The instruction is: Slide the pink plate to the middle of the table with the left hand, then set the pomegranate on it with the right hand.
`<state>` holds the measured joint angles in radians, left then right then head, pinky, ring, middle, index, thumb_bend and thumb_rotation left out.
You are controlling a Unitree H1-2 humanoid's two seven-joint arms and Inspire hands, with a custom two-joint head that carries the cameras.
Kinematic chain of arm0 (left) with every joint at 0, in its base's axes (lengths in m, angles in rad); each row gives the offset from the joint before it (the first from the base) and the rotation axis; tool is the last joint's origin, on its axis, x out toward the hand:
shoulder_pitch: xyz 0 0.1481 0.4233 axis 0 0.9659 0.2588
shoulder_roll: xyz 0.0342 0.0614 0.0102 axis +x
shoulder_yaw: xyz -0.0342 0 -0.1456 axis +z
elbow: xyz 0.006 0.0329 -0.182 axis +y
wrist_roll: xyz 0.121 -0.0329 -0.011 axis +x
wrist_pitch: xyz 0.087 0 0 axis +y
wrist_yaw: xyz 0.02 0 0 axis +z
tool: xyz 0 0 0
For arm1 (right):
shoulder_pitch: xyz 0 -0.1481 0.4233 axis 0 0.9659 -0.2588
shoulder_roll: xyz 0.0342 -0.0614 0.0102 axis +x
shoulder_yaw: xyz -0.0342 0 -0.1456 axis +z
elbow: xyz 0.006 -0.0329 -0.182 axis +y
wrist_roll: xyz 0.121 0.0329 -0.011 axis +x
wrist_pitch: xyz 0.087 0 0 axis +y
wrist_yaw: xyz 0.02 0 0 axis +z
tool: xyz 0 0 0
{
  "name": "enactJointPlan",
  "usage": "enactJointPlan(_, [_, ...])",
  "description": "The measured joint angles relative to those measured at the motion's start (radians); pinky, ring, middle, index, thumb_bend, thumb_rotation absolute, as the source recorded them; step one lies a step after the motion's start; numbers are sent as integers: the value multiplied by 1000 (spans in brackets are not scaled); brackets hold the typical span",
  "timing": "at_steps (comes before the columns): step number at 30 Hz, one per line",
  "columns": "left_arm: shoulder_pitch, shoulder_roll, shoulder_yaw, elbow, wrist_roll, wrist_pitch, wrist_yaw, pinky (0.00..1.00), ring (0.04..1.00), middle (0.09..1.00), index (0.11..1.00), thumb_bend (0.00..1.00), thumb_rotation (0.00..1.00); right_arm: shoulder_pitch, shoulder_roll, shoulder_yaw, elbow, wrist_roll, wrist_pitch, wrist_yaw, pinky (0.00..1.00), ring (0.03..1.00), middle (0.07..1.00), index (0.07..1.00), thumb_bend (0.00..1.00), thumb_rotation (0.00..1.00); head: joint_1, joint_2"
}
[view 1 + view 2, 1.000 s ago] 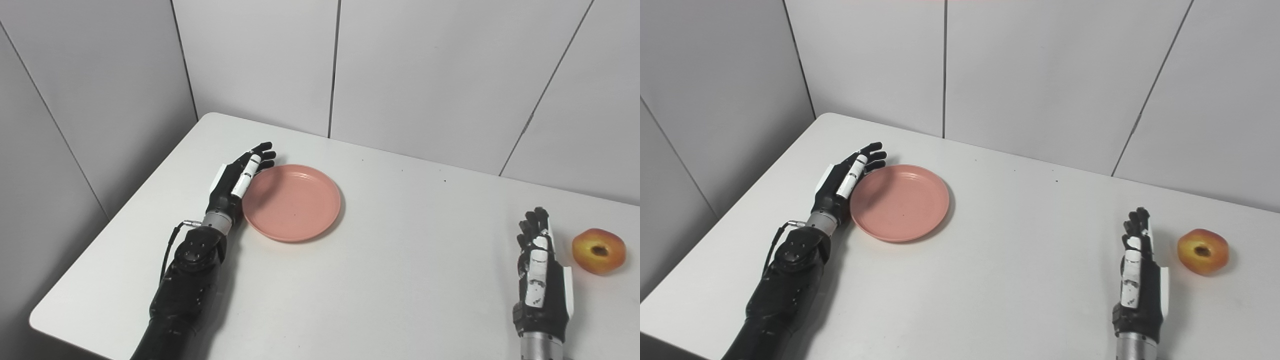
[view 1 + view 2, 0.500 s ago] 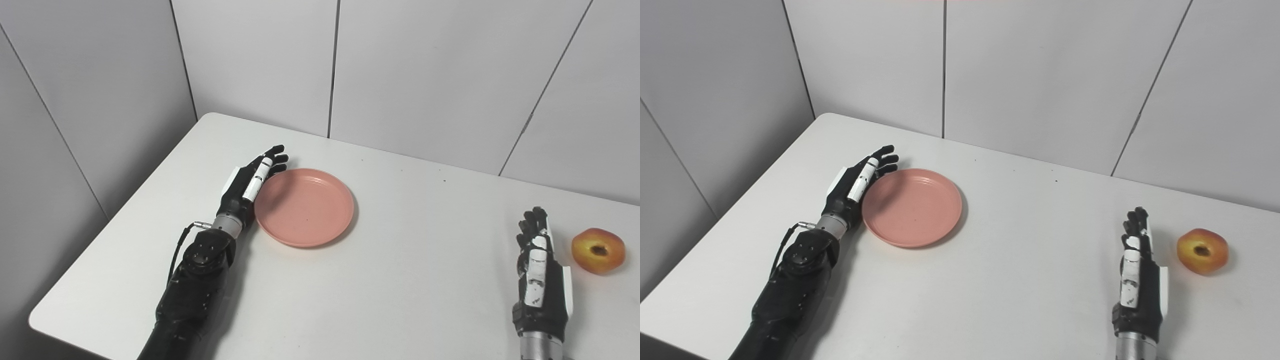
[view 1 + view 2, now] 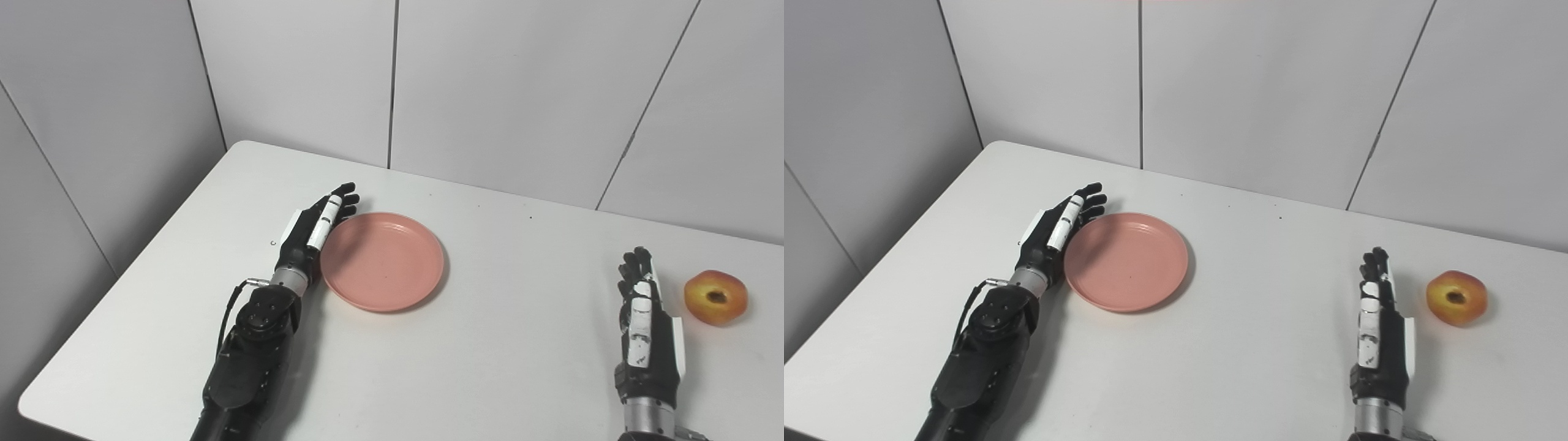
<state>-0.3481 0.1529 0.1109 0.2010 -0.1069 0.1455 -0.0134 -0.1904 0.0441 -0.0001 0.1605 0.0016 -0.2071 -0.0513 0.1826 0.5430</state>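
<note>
— Both hands, what are the fingers doing?

— On my left hand (image 3: 309, 231) the fingers (image 3: 339, 201) are stretched out flat and apart, grasping nothing; the hand stands on edge with its palm side against the left rim of the pink plate (image 3: 383, 261). On my right hand (image 3: 646, 324) the fingers are also extended and released, pointing away from me, nothing in them.

— And the plate itself?

— Lying flat on the white table (image 3: 490, 355), left of the middle, nothing on it.

— Pomegranate?

— I see it on the table at the far right (image 3: 715, 297), just beside the right hand's fingertips but apart from them, its dark crown end turned toward the camera.

— Forearms?

— Both come in from the bottom edge, the left one lying low along the table.
</note>
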Motion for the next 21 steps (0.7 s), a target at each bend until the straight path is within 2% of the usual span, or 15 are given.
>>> enactJointPlan(7, [12, -37, -15, -21, -1, 1, -1, 874, 877, 869, 840, 250, 940, 2, 2, 0, -3, -1, 0, 0, 980, 959, 950, 954, 481, 1000, -9, 6])
enactJointPlan(13, [20, -88, -19, -44, -11, 13, 0, 910, 899, 893, 875, 264, 987, 4, 4, 3, -9, -10, 9, 0, 1000, 965, 952, 963, 483, 1000, -46, 15])
enactJointPlan(21, [25, -110, -7, -54, -28, 26, 3, 917, 906, 911, 886, 277, 1000, 6, 12, 4, -12, -24, 20, -3, 1000, 966, 952, 961, 477, 1000, -81, 28])
